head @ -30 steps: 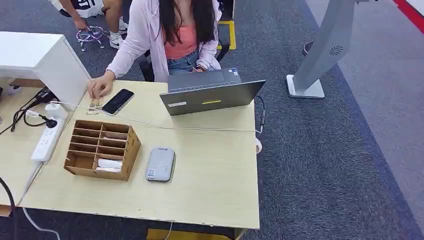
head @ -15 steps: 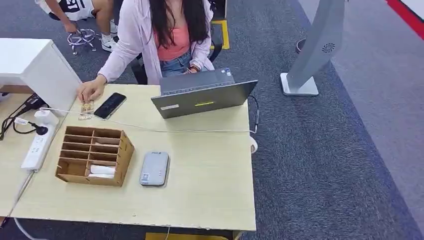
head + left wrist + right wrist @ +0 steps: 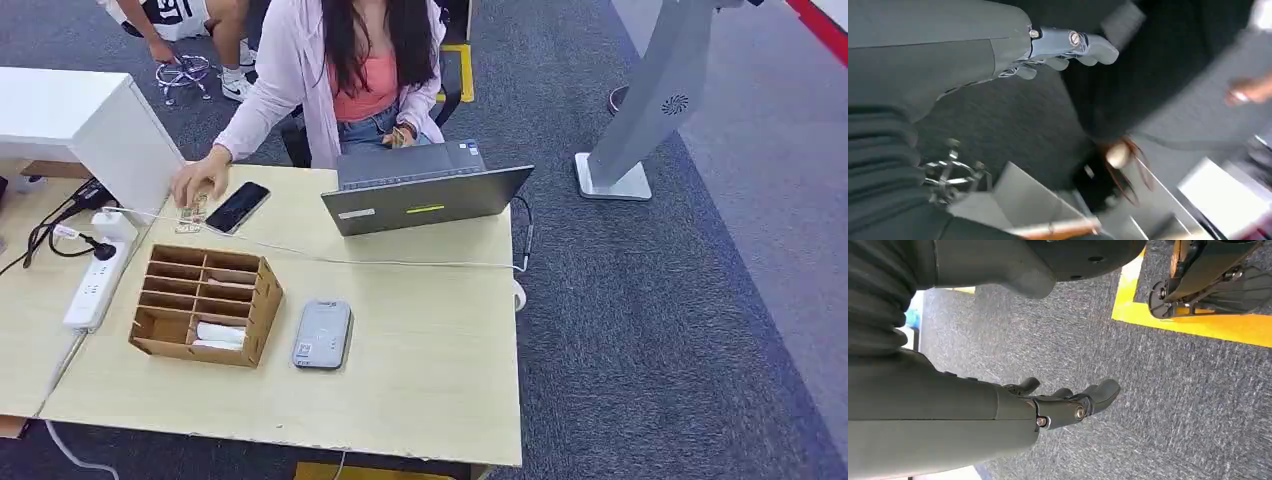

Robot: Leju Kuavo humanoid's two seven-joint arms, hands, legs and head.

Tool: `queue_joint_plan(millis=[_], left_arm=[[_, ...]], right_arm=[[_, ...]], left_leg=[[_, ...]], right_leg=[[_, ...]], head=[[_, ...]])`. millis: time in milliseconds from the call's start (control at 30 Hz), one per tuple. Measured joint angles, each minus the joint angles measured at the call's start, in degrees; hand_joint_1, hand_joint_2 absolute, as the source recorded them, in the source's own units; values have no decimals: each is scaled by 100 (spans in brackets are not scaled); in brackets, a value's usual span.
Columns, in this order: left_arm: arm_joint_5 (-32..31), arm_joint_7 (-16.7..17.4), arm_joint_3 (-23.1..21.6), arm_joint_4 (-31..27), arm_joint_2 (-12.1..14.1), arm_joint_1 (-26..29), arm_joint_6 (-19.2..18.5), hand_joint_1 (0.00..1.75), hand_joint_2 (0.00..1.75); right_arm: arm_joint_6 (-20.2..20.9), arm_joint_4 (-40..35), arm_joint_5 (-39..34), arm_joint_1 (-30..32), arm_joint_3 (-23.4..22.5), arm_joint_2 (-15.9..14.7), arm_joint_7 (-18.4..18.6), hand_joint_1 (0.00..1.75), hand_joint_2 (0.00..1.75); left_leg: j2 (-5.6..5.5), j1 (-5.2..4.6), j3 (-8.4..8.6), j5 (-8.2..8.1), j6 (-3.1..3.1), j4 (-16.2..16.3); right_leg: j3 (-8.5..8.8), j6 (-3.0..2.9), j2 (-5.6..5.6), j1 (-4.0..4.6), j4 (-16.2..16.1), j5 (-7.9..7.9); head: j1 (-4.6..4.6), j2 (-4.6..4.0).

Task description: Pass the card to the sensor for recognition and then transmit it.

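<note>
A grey flat sensor box (image 3: 322,335) lies on the light wooden table (image 3: 420,370), just right of a brown wooden organizer (image 3: 205,304). In the organizer's front compartment lies a white card-like item (image 3: 218,333). My left hand (image 3: 1068,50) is moving fast with its fingers loosely spread and nothing in them. Over grey carpet, my right hand (image 3: 1068,400) hangs down, fingers apart, holding nothing.
A person in a pink top (image 3: 340,70) sits behind the table, one hand (image 3: 200,180) on a small item next to a black phone (image 3: 237,207). An open laptop (image 3: 420,190), a thin cable, a white power strip (image 3: 92,285) and a white box (image 3: 90,120) share the table. A grey stand (image 3: 650,100) rises at the right.
The whole picture swayed left and back, so the camera moved. The person's hand stays by the phone. Nothing on the table has been shifted.
</note>
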Motion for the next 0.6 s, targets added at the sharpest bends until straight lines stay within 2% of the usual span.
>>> queue_joint_plan(millis=[67,200,233,333,433,467,600], left_arm=[[-133,66,22,161,-203,2,101,0,0],[-459,-118,20,545,-934,0,268,0,0],[-540,-140,20,643,-1080,0,347,0,175],[-699,-136,11,776,-1384,-1,507,0,175],[-881,13,-302,846,-1585,34,570,0,175],[-947,35,-442,863,-1631,44,579,0,0],[-1174,203,-849,876,-1742,92,585,0,0]], right_arm=[[-4,0,-7,-4,-2,-6,-2,0,175],[-33,0,4,-8,0,-33,-18,0,175],[-46,-2,11,-8,0,-44,-29,0,175],[-83,-2,22,-8,0,-63,-61,0,175],[-11,-24,-173,17,162,-112,-98,0,175],[-2,-39,-282,33,245,-131,-114,0,0],[2,-94,-711,99,540,-206,-129,0,0]], left_leg=[[-1,-8,2,4,6,0],[0,-17,2,4,19,0],[0,-12,3,3,20,2],[1,-13,4,1,24,6],[0,-13,3,1,26,7],[0,-12,3,1,26,7],[0,-12,4,1,26,7]], right_leg=[[2,1,-3,-7,-3,1],[3,8,-3,-18,-3,4],[9,9,-3,-17,-11,6],[10,23,-2,-15,-18,14],[11,23,-3,-15,-19,15],[11,23,-3,-14,-19,15],[11,24,-3,-14,-18,15]], head=[[-6,0],[-24,0],[-4,0],[11,0],[4,0],[15,0],[13,0]])
